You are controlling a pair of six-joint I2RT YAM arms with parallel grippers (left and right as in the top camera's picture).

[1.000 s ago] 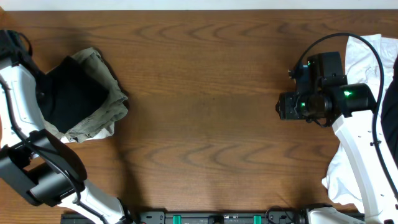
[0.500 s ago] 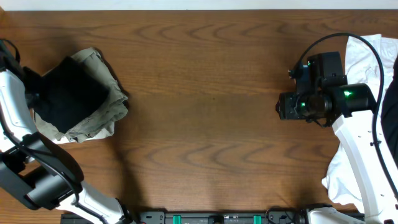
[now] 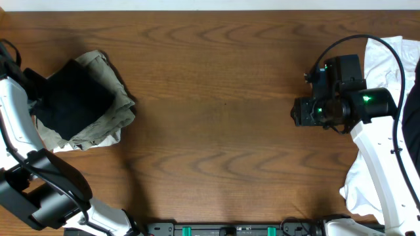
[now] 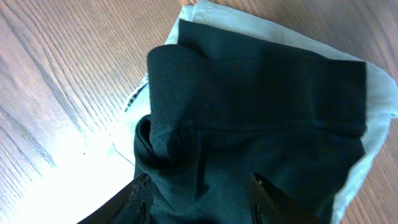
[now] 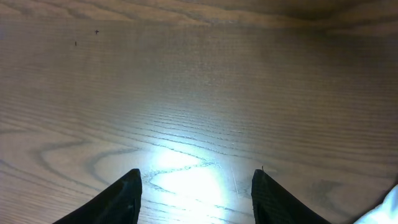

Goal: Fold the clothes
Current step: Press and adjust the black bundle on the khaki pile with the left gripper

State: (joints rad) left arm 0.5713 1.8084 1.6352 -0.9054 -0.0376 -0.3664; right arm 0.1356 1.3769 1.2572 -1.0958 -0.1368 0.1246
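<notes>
A folded black garment (image 3: 73, 98) lies on top of an olive-grey garment (image 3: 108, 121) at the table's left side. In the left wrist view the black garment (image 4: 261, 106) fills most of the frame, with the pale olive-grey piece (image 4: 376, 124) showing round its edge. My left gripper (image 3: 27, 92) is open at the black garment's left edge, and its fingers (image 4: 199, 199) stand partly apart well above the black fabric. My right gripper (image 3: 298, 113) is open and empty above bare wood (image 5: 196, 193).
White clothes (image 3: 387, 56) lie heaped at the table's right edge under and behind my right arm, with more white fabric at the lower right (image 3: 357, 190). A dark piece shows at the far right edge (image 3: 415, 98). Brown wood spans the middle.
My left arm has drawn back a little toward the left edge. The black garment's left side has not shifted with it. The right arm has not moved.
</notes>
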